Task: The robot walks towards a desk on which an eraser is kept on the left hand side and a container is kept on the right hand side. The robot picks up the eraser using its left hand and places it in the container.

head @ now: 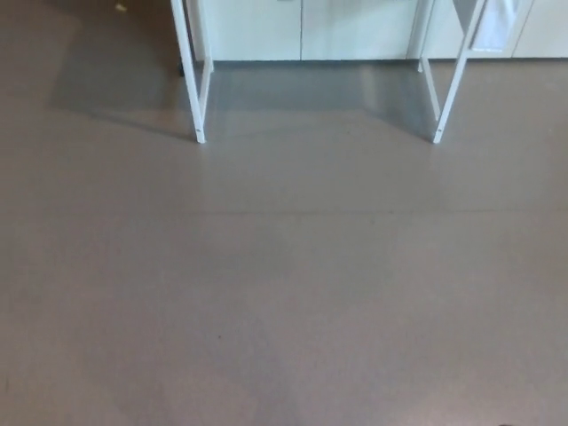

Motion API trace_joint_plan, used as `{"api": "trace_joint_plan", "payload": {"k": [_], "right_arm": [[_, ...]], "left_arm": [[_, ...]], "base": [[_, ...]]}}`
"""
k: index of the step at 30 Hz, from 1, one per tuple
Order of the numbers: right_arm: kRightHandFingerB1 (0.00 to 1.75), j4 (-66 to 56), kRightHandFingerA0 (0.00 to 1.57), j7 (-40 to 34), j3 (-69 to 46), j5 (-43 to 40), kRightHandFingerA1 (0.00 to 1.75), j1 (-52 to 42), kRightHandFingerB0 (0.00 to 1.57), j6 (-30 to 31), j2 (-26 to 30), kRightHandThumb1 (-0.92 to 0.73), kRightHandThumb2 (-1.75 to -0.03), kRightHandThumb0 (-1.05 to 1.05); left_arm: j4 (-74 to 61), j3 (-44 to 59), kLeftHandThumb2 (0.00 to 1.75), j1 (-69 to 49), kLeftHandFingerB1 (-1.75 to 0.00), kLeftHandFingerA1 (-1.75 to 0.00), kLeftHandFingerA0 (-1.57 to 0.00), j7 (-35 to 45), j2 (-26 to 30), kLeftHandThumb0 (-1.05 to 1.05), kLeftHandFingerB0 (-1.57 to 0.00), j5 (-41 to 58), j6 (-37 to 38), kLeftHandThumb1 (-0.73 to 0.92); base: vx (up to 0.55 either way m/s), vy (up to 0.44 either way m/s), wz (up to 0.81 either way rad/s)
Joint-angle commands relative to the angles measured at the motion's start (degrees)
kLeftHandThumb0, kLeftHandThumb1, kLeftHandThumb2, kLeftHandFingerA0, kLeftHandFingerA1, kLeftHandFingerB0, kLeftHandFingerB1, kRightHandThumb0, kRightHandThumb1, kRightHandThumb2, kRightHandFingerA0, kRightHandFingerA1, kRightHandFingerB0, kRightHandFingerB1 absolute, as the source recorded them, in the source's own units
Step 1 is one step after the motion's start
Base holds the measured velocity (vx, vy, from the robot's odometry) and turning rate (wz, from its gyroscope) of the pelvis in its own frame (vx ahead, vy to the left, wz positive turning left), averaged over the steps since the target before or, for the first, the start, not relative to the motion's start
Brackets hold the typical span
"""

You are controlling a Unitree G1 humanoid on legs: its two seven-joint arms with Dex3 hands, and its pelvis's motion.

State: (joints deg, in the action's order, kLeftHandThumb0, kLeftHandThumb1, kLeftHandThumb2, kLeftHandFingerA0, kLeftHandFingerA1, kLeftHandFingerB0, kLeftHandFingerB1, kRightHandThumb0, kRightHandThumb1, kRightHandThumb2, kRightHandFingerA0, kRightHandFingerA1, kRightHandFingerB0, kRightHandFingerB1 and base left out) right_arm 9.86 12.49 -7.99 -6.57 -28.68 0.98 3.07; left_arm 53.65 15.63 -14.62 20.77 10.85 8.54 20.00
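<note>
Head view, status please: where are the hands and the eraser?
Both hands out of view. Eraser and container not visible; only white desk legs ahead. Grey floor between shows no obstacle.

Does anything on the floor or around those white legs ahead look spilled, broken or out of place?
Nothing stands out. The grey floor looks bare and dry, and the white desk legs stand intact. One small yellowish speck lies at the top left, too small to identify.

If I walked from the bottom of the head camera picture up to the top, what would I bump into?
Bare grey floor → the front feet of the white desk legs, left and right → the desk's shadow on the floor → the pale cabinets at the back.
</note>
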Motion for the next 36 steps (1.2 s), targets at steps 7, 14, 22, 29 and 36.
{"api": "trace_joint_plan", "payload": {"k": [7, 14, 22, 29, 36], "right_arm": [[0.47, -2.92, 0.59, -0.52, 1.06, 2.78, 0.52, -4.57, 0.55, -3.86, 2.70, -0.38, -0.51, -0.09], [0.46, -2.96, 0.60, -0.48, 0.26, 1.96, 0.52, -1.57, 0.56, -1.41, 3.94, -0.38, -0.51, -0.08], [0.46, -1.00, 0.56, -0.12, 0.47, 2.23, 0.51, 0.08, 0.56, -1.63, 4.24, -0.37, -0.50, -0.08], [0.46, -1.40, 0.59, -1.03, 1.25, 3.12, 0.50, -1.11, 0.57, -1.52, 4.17, -0.38, -0.50, -0.08], [0.46, -0.88, 0.59, -0.13, 1.72, 2.26, 0.51, -1.83, 0.55, -1.67, 4.10, -0.39, -0.51, -0.07]], "left_arm": [[-4.55, -1.79, 0.81, -0.91, -0.48, -0.52, -0.23, -3.94, -2.43, -0.13, -0.19, -1.32, 1.41, 0.35], [-1.55, -3.43, 0.81, 1.06, -0.49, -0.53, -0.24, -5.39, -2.54, -0.11, -0.20, -2.92, 3.31, 0.34], [0.47, -4.10, 0.80, 1.41, -0.48, -0.52, -0.24, -6.04, -1.16, -0.15, -0.19, -3.25, 4.10, 0.34], [4.52, -4.79, 0.55, 2.34, -0.31, -0.35, -0.37, -7.11, -0.35, -0.21, -0.33, -4.16, 5.53, 0.51], [5.43, -5.01, 0.56, 0.99, -0.32, -0.36, -0.36, -6.80, 0.14, -0.20, -0.32, -4.63, 7.96, 0.50]], "base": [[0.17, 0.014, -0.09], [0.27, 0.166, -0.16], [0.20, 0.021, 0.07], [0.29, -0.205, 0.26], [0.22, -0.036, -0.08]]}}
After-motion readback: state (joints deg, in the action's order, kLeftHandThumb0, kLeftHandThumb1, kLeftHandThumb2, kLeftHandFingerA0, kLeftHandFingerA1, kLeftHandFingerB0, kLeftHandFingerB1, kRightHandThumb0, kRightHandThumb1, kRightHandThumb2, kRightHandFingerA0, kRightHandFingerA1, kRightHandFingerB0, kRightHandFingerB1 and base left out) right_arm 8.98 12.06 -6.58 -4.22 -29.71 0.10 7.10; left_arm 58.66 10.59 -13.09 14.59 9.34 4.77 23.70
